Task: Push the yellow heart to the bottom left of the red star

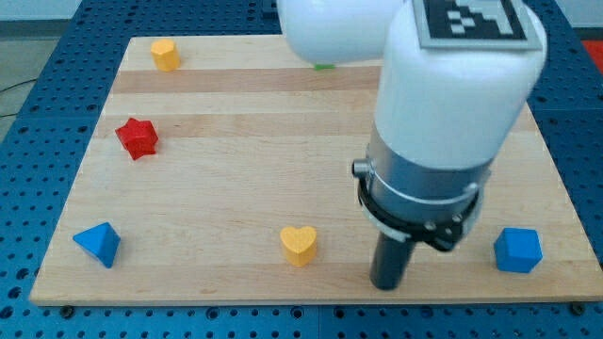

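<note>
In motion right of yellow heart (300,244), apart: my tip (387,285); red star (138,137) far upper-left; fingers' state untellable.

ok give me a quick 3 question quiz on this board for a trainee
1. True or false: the yellow heart touches the red star.
2. Which block lies nearest my tip? A) blue block at the view's left B) yellow heart C) yellow block at the view's top
3. Fill in: the blue block nearest the view's right sits on the tip's ___ side.

Key: 1 false; they lie well apart. 2 B. 3 right.
</note>
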Robot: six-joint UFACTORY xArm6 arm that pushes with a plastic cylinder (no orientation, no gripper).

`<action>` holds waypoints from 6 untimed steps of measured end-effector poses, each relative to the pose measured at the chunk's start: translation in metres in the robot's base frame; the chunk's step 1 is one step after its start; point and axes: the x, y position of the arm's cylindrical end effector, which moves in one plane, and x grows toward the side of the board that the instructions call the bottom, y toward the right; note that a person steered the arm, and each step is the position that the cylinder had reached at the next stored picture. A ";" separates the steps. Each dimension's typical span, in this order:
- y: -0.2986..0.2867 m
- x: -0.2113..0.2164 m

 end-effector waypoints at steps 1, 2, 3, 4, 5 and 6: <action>-0.047 -0.022; -0.113 -0.027; -0.106 0.000; -0.127 0.018; -0.214 0.019; -0.260 0.003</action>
